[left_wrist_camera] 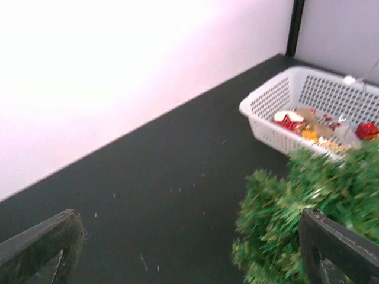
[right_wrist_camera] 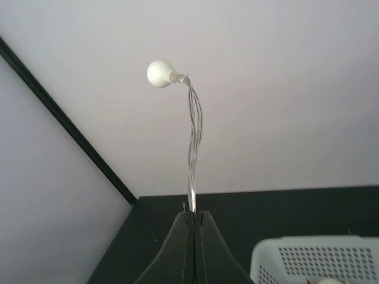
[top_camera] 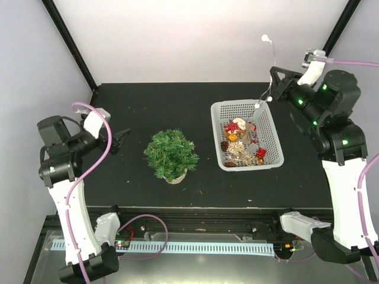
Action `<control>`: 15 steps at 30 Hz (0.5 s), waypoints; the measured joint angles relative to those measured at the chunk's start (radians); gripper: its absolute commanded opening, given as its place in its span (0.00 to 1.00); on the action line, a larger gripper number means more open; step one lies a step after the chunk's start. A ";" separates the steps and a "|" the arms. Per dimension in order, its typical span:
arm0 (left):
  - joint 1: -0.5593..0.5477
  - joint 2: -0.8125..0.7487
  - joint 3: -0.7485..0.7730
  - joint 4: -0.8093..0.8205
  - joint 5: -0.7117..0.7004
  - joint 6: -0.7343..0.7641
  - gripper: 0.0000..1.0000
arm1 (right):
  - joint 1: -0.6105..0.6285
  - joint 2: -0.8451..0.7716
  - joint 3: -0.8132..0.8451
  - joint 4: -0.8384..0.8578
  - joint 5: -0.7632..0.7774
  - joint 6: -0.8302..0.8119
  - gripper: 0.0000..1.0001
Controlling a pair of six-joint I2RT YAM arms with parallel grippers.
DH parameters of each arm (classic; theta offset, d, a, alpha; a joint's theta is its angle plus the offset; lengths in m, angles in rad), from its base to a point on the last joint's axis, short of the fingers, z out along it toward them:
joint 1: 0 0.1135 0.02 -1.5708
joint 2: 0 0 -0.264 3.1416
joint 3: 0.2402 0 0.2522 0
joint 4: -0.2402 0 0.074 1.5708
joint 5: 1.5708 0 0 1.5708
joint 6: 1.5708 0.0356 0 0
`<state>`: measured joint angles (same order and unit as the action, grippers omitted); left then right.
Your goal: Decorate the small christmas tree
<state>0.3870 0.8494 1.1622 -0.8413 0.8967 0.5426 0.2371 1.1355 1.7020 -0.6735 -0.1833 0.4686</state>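
Right hand (right_wrist_camera: 194,214) pinches bulb wire (right_wrist_camera: 192,136); left hand (top_camera: 121,141) wide, seemingly near tree (top_camera: 170,152).

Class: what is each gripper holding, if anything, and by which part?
The right gripper pinches a thin clear wire along its strand, below the white bulb at its end. The left gripper is open, holding nothing.

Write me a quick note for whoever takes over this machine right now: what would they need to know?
Left gripper: open, empty, left of the small christmas tree, not touching it.
Right gripper: shut on a light string, held up over the white basket.
Done: string picked up; tree bare.
Left: drape the string on the tree, then hang the ornaments lying in the basket.
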 measured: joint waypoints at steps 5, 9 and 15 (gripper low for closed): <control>0.000 -0.033 0.100 0.000 0.096 -0.071 0.99 | 0.005 -0.005 0.106 0.001 -0.056 0.010 0.01; 0.000 -0.053 0.169 -0.006 0.194 -0.114 0.99 | 0.006 -0.026 0.160 0.019 -0.116 0.040 0.01; 0.000 -0.107 0.247 -0.008 0.378 -0.191 0.99 | 0.010 -0.079 0.207 0.065 -0.232 0.118 0.01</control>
<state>0.3870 0.7425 1.4094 -0.8497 1.2743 0.3519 0.2466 1.0569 1.9091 -0.6086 -0.4156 0.5865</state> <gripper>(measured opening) 0.990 0.012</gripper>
